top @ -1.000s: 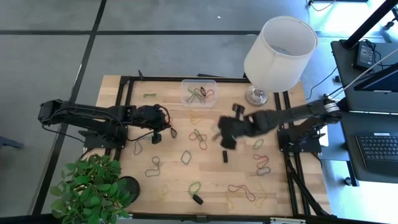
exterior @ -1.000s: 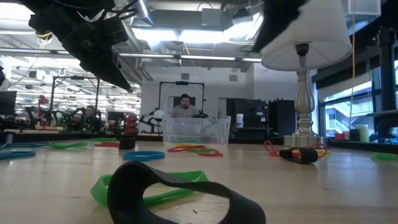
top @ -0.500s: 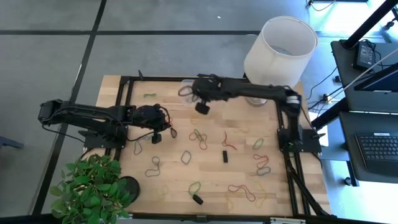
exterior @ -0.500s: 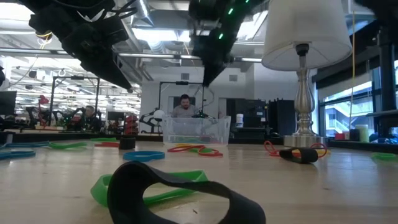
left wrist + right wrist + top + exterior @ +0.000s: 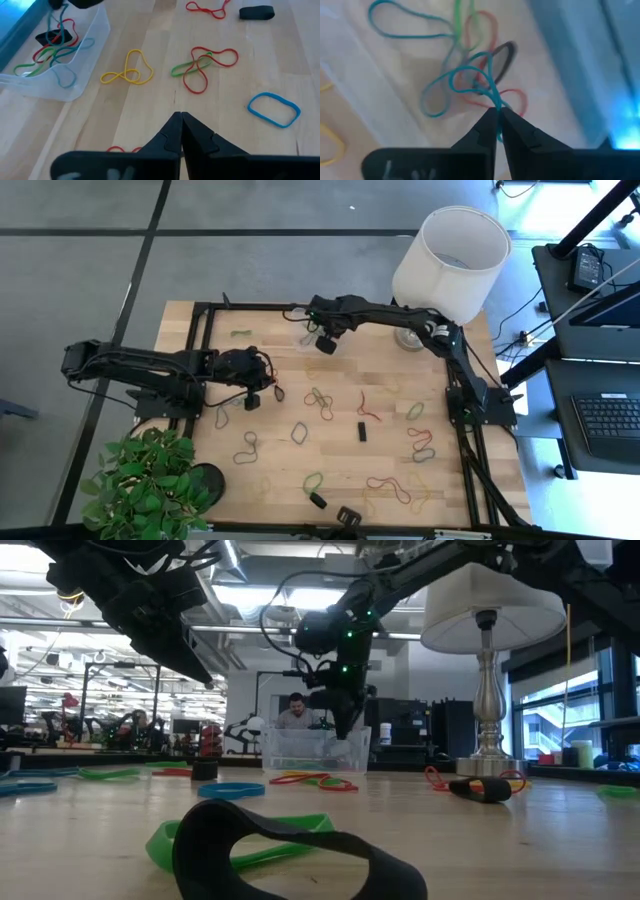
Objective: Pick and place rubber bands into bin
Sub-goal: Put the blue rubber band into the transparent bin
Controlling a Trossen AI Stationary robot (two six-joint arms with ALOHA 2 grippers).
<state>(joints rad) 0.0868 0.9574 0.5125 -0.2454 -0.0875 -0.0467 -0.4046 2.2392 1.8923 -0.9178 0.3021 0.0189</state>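
From above, the right gripper [image 5: 322, 340] reaches across the far side of the table [image 5: 450, 490] and hangs over the bin [image 5: 305, 336], which sits at the far edge just beside the lamp [image 5: 450, 255]. The bin's long side runs across the table, parallel to that far edge. The left gripper [image 5: 252, 398] waits well above the table's left part, over loose rubber bands [image 5: 318, 402].

From table height, the right gripper [image 5: 340, 710] hangs just above the clear bin [image 5: 315, 750], fingers pointing down into it.

Past the left wrist, the left gripper [image 5: 181, 131] has its fingers pressed together on nothing. The bin [image 5: 75, 80] lies off to one side with several bands in it.

Past the right wrist, the right gripper [image 5: 497, 127] has its tips pinched on a teal band [image 5: 465, 82], whose loop dangles away from the tips toward the heap already in the bin [image 5: 375, 120].

My worry is that the band could cling to a finger when the tips part and ride back out. It also hangs close to the wall, so it could drape over the rim and slip onto the wood.
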